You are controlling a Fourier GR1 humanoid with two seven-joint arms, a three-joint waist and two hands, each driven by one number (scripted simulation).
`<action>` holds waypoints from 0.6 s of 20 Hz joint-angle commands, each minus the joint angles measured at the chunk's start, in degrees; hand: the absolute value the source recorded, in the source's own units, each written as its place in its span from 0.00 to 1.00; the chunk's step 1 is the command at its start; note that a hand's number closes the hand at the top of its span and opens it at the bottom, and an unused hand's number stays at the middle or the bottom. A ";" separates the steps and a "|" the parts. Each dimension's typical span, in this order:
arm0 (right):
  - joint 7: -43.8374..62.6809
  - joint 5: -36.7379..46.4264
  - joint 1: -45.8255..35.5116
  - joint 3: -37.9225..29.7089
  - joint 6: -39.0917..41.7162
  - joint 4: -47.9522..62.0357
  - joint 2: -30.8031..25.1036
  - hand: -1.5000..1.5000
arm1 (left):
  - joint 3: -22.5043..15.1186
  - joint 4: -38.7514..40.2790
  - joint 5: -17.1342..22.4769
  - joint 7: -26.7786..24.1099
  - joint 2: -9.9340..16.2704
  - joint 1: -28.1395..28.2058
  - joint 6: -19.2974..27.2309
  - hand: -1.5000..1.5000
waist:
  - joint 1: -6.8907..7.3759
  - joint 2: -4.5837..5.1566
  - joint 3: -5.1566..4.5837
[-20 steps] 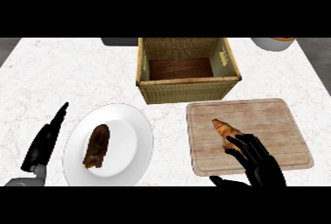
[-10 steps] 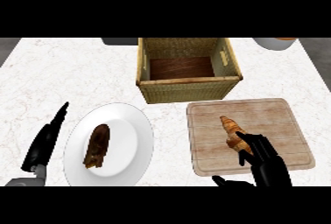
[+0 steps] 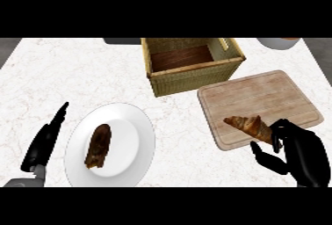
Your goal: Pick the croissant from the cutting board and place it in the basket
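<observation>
Closing on the croissant (image 3: 248, 126) is the step in hand: the right hand (image 3: 296, 154) sits at the near right corner of the cutting board (image 3: 259, 101), fingers curled around the pastry's near end and thumb (image 3: 265, 159) below it, so it appears to pinch that end while the pointed far end lies free on the wood. Whether the croissant has left the board cannot be told from the head view. Judgement: a grip this far toward one end may let the pastry pivot, so lift straight up, keep it level, and clear the basket (image 3: 192, 64) wall before moving over the opening; the basket stands just beyond the board's far left corner, so the carry is short, forward and leftward. Lower inside before releasing. Materials: croissant is elongated, tapered, golden-brown with darker ridged bands, likely flaky and easily crushed. Board is pale wood, planked grain, rounded corners, raised rim. Basket is square, straw-coloured weave, with a darker wooden floor visible inside. Counter (image 3: 84, 74) is white, faintly veined stone. Left hand (image 3: 44, 141) rests at the left edge, fingers straight and pressed together, beside a white round plate (image 3: 133, 132) holding a dark brown oblong item (image 3: 99, 145), not part of this task
</observation>
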 commanded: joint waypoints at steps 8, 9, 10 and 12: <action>22.88 -3.91 -28.45 -5.41 37.73 -28.11 -5.43 1.00 | -0.83 0.04 -1.15 1.97 -1.72 0.43 0.64 0.50 | -0.26 -0.16 0.44; 22.53 -6.85 -29.53 -7.71 42.21 -31.06 -7.56 1.00 | 0.69 -0.78 0.32 1.94 0.13 0.91 -1.11 0.50 | -0.49 -0.29 0.46; 25.32 -7.10 -33.84 -6.00 45.50 -30.75 -6.69 1.00 | -1.56 0.52 -2.56 2.25 -2.79 -0.60 1.91 0.50 | -0.41 -0.12 0.46; 28.36 -10.65 -41.31 -9.46 51.02 -30.80 -7.96 1.00 | -0.64 0.45 -1.01 -1.45 -2.26 3.44 0.87 0.50 | 0.05 -0.24 0.42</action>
